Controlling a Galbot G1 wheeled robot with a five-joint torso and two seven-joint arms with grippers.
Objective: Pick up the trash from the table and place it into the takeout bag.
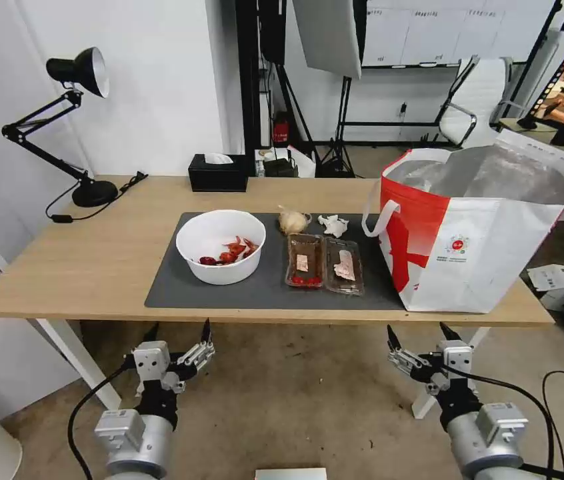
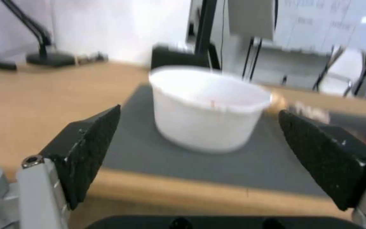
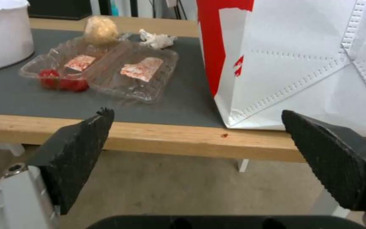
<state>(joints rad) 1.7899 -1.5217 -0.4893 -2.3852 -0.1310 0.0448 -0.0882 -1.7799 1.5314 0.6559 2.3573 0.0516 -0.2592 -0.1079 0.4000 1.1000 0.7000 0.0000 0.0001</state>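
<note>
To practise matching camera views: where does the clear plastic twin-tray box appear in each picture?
Head view: clear plastic twin-tray box on the dark grey mat, between white bowl and takeout bag.
Left wrist view: right edge, mostly hidden behind the right finger.
Right wrist view: upper left, on the mat.
Shared landmark: the mat.

White walls (image 1: pixel 162 100), desk lamp (image 1: pixel 75 73), office chair (image 1: pixel 479 100)

White bowl (image 1: pixel 221 246) w/ red scraps; bag (image 1: pixel 475 247) white & red, silver lining; grey mat (image 1: pixel 175 290); light-wood bench (image 1: pixel 95 260).
</note>
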